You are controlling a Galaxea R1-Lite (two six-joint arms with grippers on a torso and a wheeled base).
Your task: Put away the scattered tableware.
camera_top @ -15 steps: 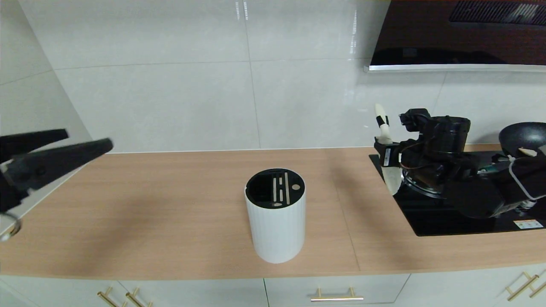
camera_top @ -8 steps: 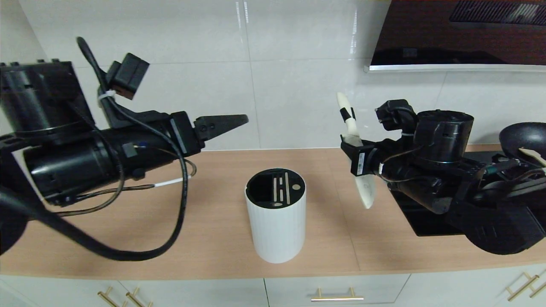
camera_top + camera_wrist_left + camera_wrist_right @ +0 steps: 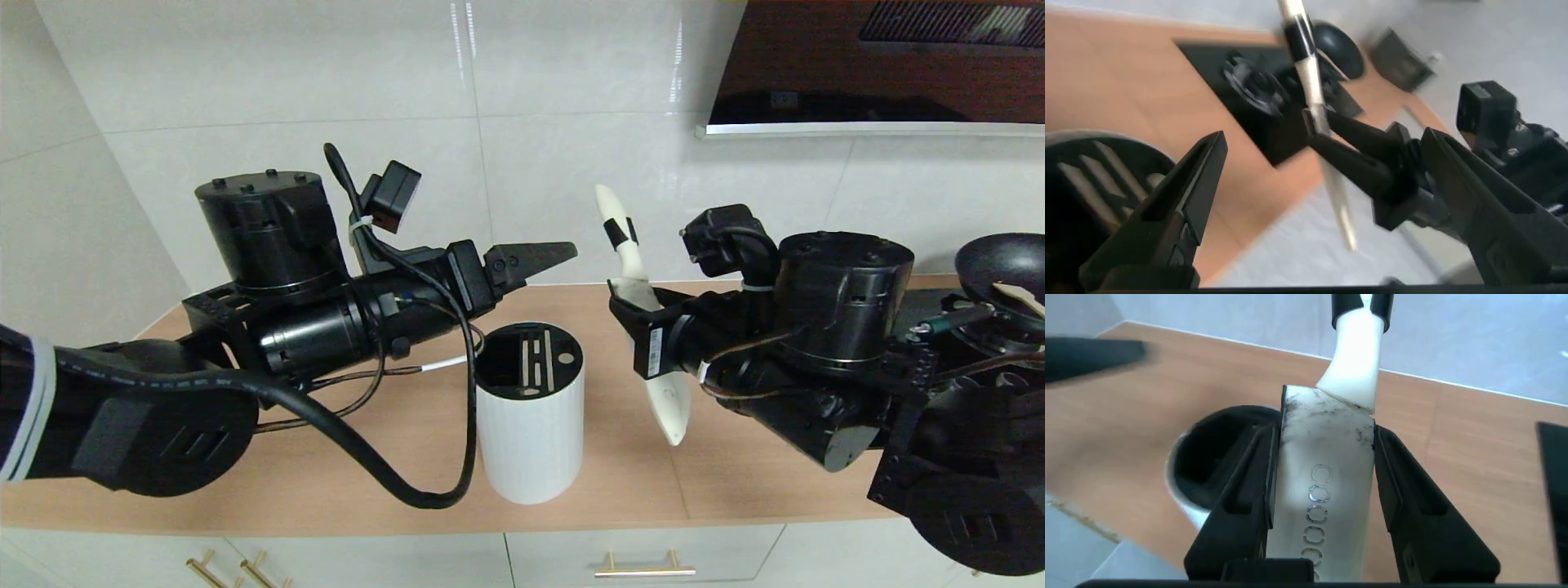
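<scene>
Nearest the front edge ran pale cabinet drawers with a gold handle (image 3: 645, 568), and above them the wooden surface (image 3: 735, 490). On it stood the holder (image 3: 531, 441), a white ribbed cylinder with a black top cut into one square opening and several narrow slots.

To the right of the holder, and apart from it, the right gripper (image 3: 635, 314) pinched a white knife (image 3: 665, 400) in the air. Its fingers were pressed against the two edges of the blade just below the handle. The blade was plain white, broad and pointed, with a row of small rings printed on it and grey smudges near the handle. The handle was cream with a black band around it. The knife hung nearly upright, tip down and lower than the holder's top, with the handle leaning towards the holder's side. In the right wrist view the knife (image 3: 1327, 449) sat between the two black fingers with the holder (image 3: 1208, 461) below and beside it.

The left gripper (image 3: 543, 253) hovered above and behind the holder, pointing at the knife's handle, its fingers (image 3: 1167, 220) spread wide with nothing between them.

Farther back on the right sat a black pan (image 3: 1000, 257), then the tiled wall (image 3: 571, 122) and a dark range hood (image 3: 882, 65).
</scene>
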